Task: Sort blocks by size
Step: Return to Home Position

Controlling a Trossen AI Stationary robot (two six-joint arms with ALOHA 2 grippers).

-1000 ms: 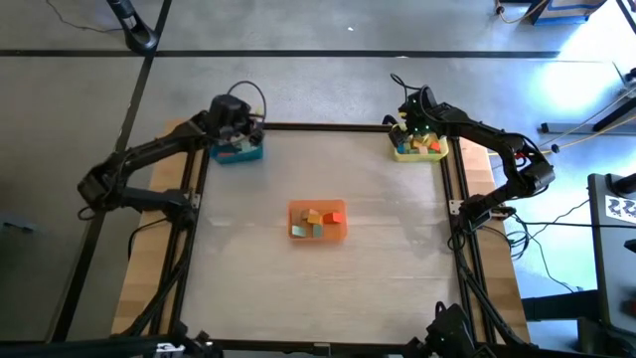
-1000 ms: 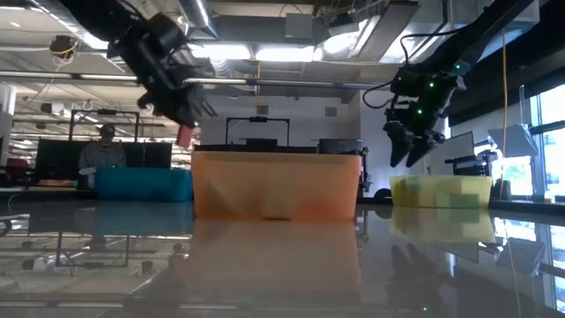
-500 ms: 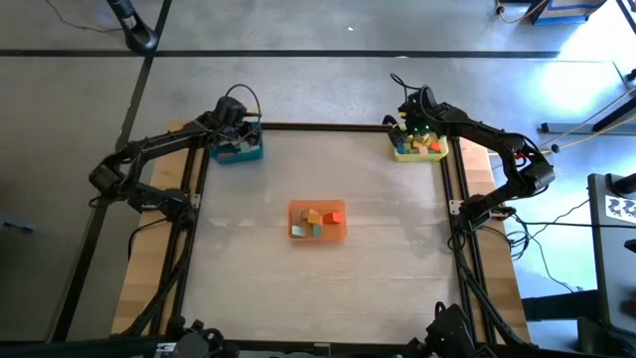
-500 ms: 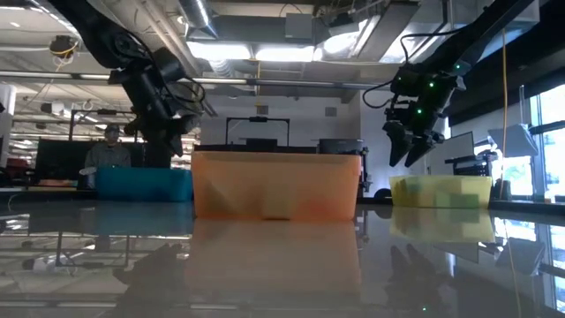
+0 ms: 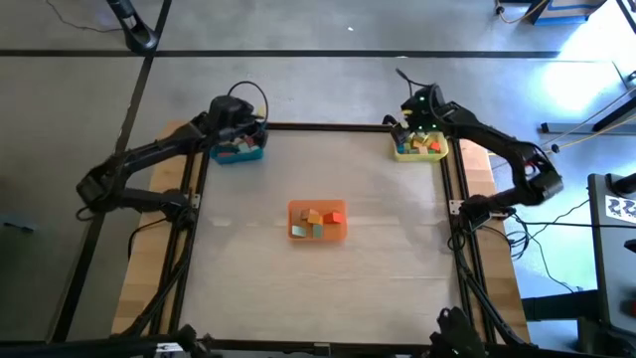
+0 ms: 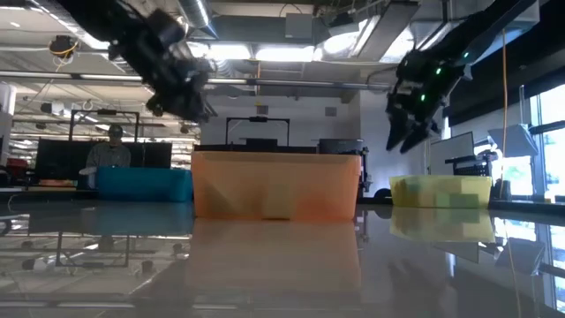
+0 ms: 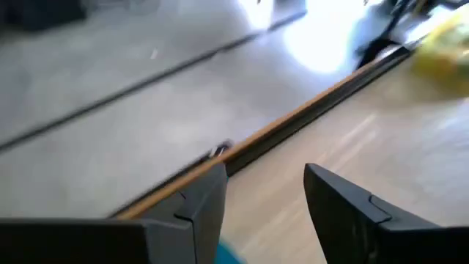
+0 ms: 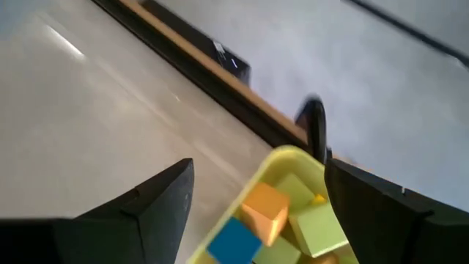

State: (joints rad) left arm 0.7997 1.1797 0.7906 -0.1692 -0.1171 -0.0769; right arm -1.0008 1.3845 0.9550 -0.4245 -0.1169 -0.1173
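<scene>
Several small blocks (image 5: 316, 221) lie in the orange tray (image 5: 317, 204) at mid-table. The blue tray (image 5: 238, 151) at the far left holds a few blocks. The yellow tray (image 5: 419, 147) at the far right holds orange (image 8: 265, 207), blue and green blocks. My left gripper (image 7: 264, 176) hangs open and empty above the blue tray (image 6: 141, 184). My right gripper (image 8: 256, 172) hangs open and empty above the left edge of the yellow tray (image 8: 293, 158).
A dark frame (image 5: 328, 127) runs around the pale tabletop. The orange tray (image 6: 275, 184) stands between the two arms, with bare table on every side of it. A person (image 6: 110, 155) sits in the room beyond the table's far edge.
My left gripper went down into the blue tray with a red block at its fingertips, then rose again; the block no longer shows between its fingers. My right gripper has risen a little above the yellow tray and tipped.
</scene>
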